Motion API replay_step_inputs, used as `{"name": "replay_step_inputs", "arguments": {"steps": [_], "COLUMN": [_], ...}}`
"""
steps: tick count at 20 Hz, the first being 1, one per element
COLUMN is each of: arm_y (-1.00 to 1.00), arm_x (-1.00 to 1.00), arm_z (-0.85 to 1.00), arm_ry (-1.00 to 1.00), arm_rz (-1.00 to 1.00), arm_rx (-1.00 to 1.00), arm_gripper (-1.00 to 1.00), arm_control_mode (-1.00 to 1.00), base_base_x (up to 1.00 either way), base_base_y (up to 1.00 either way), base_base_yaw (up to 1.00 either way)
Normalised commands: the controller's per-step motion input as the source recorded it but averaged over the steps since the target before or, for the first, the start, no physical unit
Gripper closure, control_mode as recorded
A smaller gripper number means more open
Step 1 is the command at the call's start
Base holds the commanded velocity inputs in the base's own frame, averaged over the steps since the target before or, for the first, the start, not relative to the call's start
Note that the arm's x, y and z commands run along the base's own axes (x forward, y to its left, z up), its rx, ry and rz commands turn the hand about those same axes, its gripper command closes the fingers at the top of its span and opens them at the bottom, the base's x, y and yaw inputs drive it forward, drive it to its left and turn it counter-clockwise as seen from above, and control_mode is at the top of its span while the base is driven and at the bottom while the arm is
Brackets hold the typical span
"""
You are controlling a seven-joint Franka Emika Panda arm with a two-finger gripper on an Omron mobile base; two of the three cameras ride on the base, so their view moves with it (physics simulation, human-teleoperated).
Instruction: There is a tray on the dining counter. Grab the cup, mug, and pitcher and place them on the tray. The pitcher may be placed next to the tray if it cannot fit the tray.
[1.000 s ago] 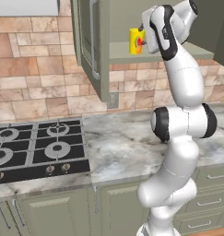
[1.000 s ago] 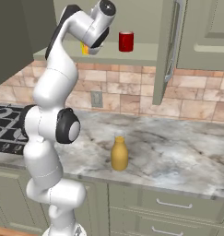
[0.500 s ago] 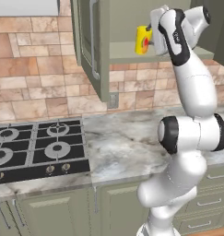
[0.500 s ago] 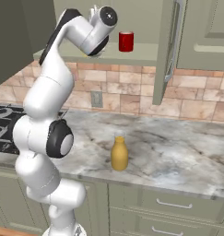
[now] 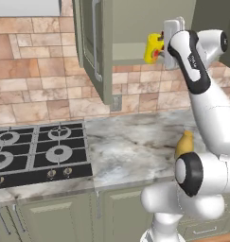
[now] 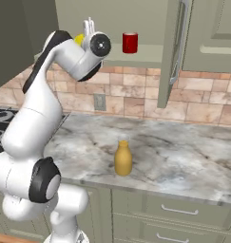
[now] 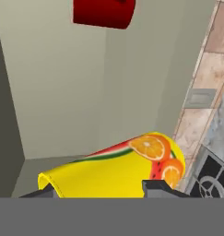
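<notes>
One thing has changed in the last second: your arm has swung its top part round and drawn the gripper [image 5: 160,47] back from the open cupboard shelf [image 6: 136,56] with the yellow cup. In the hand view, the cup [image 7: 118,170] lies right between the two dark finger tips [image 7: 157,188], one on each side of it. The gripper is holding the cup. The cup has left the shelf.

The red mug [image 6: 129,42] stands on the shelf. The tan pitcher [image 6: 123,158] waits down on the marbled bench [image 6: 183,161] by the gas stove [image 5: 31,153].

So the job has hardly begun. I think your next step is to carry the cup to the tray carefully, without bumping the cupboard door [image 6: 176,52].
</notes>
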Motion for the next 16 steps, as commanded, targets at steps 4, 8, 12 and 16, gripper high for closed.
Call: {"name": "replay_step_inputs", "arguments": {"steps": [4, 8, 12, 16], "arm_y": [-0.02, -0.08, -0.07, -0.27], "arm_x": [-1.00, -0.97, -0.72, -0.64], "arm_z": [0.04, 0.01, 0.00, -0.09], "arm_ry": [0.13, 0.15, 0.20, 0.12], "arm_rz": [-0.01, 0.00, -0.02, -0.03], "arm_rx": [0.01, 0.02, 0.01, 0.02], "arm_gripper": [1.00, 1.00, 1.00, 1.00], "arm_control_mode": [-1.00, -1.00, -1.00, -1.00], "base_base_x": [0.00, 0.00, 0.00, 0.00], "base_base_y": [0.00, 0.00, 0.00, 0.00], "base_base_yaw": [0.00, 0.00, 0.00, 0.00]}}
